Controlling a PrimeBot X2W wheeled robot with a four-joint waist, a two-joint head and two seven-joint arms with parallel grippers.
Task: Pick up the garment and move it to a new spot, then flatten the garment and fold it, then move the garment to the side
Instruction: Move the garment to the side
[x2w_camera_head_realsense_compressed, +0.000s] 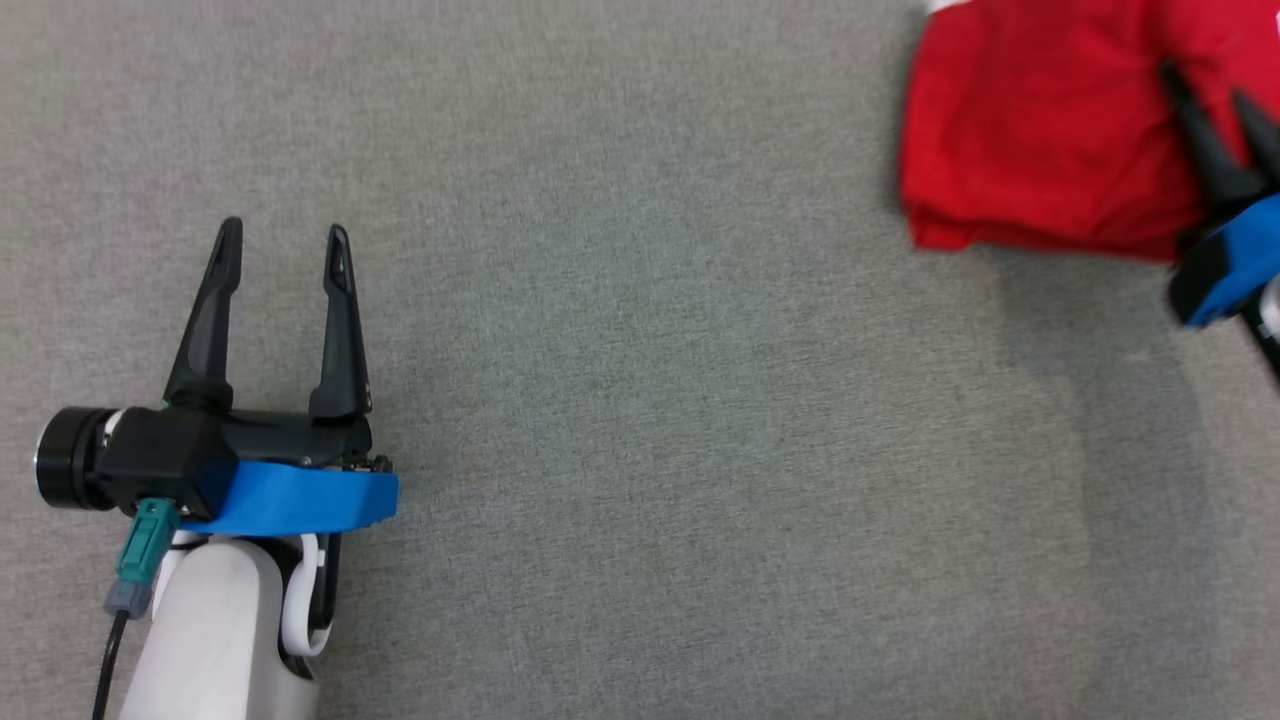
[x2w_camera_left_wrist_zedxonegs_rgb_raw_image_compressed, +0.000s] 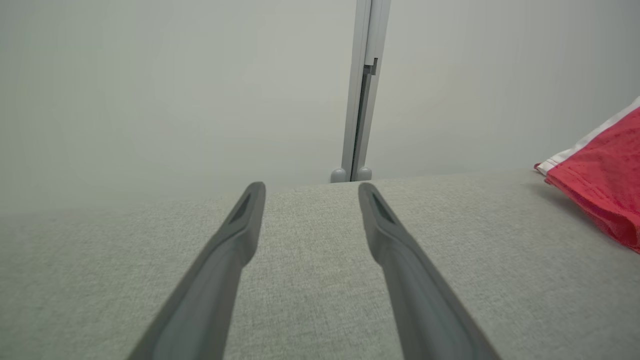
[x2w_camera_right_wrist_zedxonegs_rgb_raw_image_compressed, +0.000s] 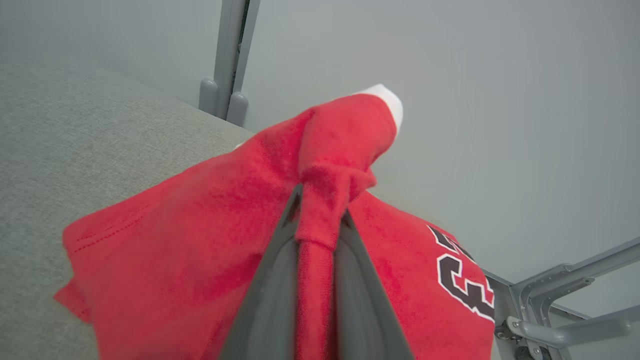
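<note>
The left pincer (x2w_camera_head_realsense_compressed: 285, 228) has black tapered fingers (x2w_camera_head_realsense_compressed: 205, 330), a blue band (x2w_camera_head_realsense_compressed: 300, 500) and a white forearm (x2w_camera_head_realsense_compressed: 215, 630).

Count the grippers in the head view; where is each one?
2. The left gripper is at the lower left, jaws open above the grey surface. The right gripper is at the right edge, partly cut off, jaws shut on the red garment.

The red garment (x2w_camera_head_realsense_compressed: 1040, 130) lies folded; white trim, dark lettering.
</note>
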